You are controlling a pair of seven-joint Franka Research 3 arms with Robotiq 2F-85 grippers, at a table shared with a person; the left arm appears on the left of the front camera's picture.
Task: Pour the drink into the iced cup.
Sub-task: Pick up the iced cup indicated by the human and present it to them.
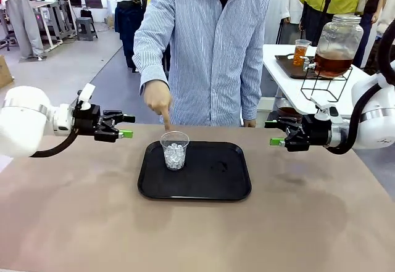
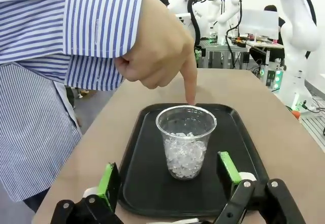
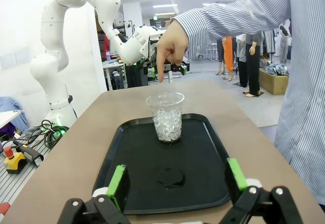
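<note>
A clear plastic cup of ice cubes [image 1: 174,152] [image 2: 186,142] [image 3: 166,117] stands upright on the left part of a black tray [image 1: 216,173] [image 2: 147,168] [image 3: 203,148]. A person's hand [image 1: 159,99] [image 2: 162,51] [image 3: 170,46] points one finger down at the cup's far rim. My left gripper [image 1: 128,126] [image 2: 168,173] hovers open left of the tray, facing the cup. My right gripper [image 1: 272,132] [image 3: 176,177] hovers open right of the tray, nothing held. Amber-brown drink fills a large glass jar [image 1: 335,44] and a small cup [image 1: 300,53] on a white side table behind.
The person in a striped shirt [image 1: 210,44] stands at the table's far edge. Something brownish [image 1: 287,108] sits behind my right gripper, partly hidden. A faint wet mark [image 3: 170,177] lies on the tray's right half. Bare tabletop [image 1: 185,235] stretches in front of the tray.
</note>
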